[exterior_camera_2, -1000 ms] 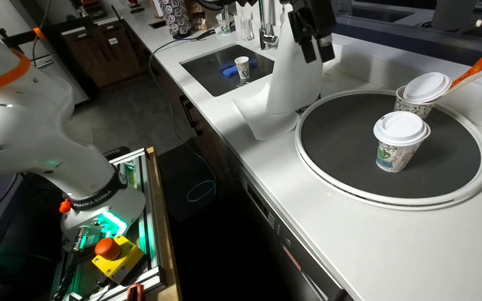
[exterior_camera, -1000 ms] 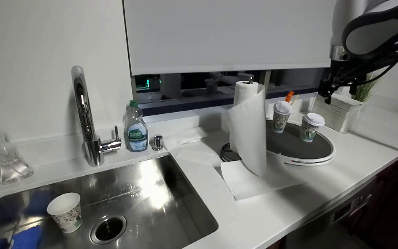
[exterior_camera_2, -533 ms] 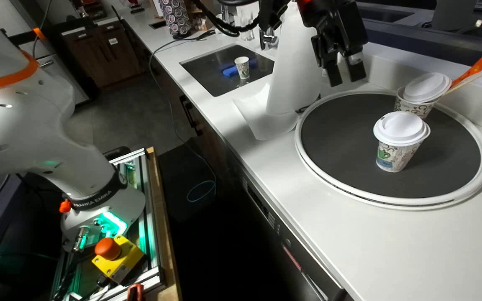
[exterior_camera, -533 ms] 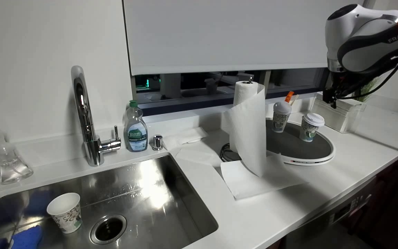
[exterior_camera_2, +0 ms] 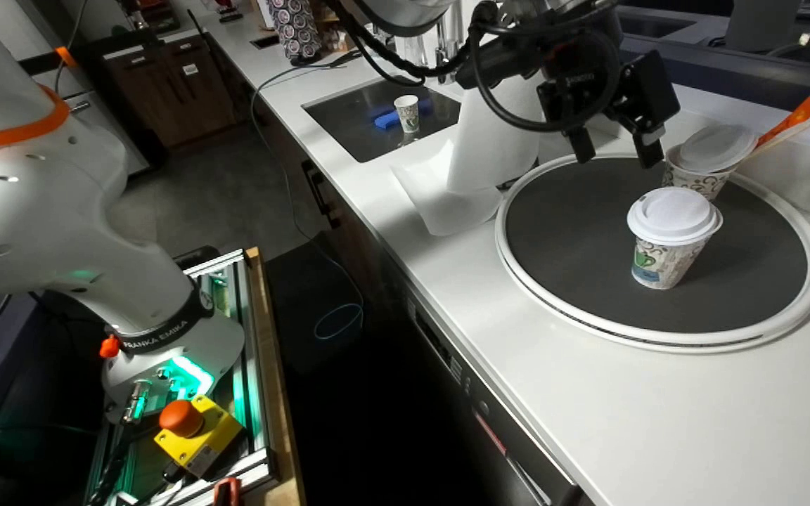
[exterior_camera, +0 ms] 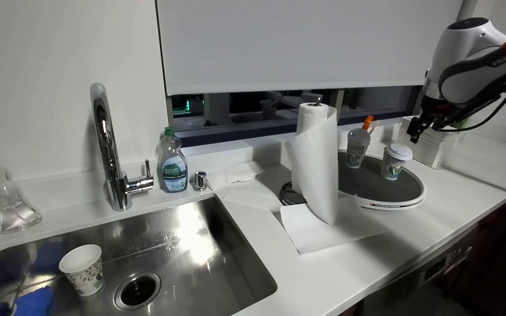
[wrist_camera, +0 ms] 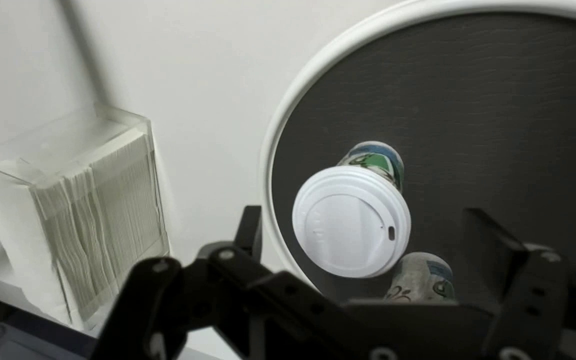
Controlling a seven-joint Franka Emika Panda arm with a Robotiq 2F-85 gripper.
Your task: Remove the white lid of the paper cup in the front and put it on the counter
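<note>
The gripper hangs near the dark round tray, higher than what stands on it and slanted, its fingers spread wide and holding nothing. In the wrist view the white lid shows between them, nearer one finger than the other, while an exterior view has the fingertips apart from it. That lid sits over the mouth of the front paper cup, which stands upright on the tray. Near it, the rear cup carries a second lid askew, an orange strip poking out beside it. I take this as the approach: the lid is not yet gripped, so removing and placing both lie ahead. The next move likely calls for shifting over the front cup, centring on the lid, and lowering until the fingers straddle only its rim; closing too low could crush the paper wall or bring cup and lid up together. The rear cup seems close enough that a finger might knock it. After a straight pull upward, the white tabletop outside the tray's rim would take the lid.
</note>
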